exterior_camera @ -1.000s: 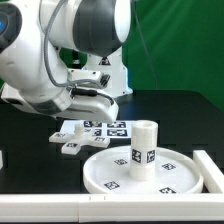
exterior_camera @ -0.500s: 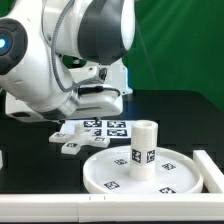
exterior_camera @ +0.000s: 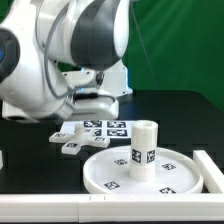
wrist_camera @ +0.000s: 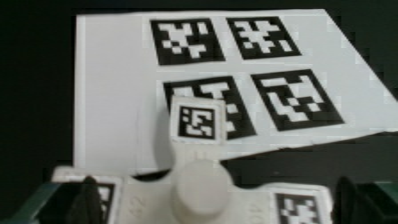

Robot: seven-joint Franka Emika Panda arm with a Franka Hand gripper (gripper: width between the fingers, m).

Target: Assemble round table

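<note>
Hovering above base piece [wrist_camera: 199,172] | gripper [wrist_camera: 226,196] spread wide | grasping nothing

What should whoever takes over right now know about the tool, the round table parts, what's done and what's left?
Tool: open, with a fingertip on either side of the base piece, not closed on it.
Base piece: on the table beside the marker board, on the exterior view's left of it, under the arm.
Disc: flat on the table, nearer the exterior camera than the board.
Leg: upright at the disc's centre. Whether it is screwed tight cannot be told.
Done: leg stands on the disc.
Left: grasp the base piece and, probably, fit it on the leg's top.
</note>
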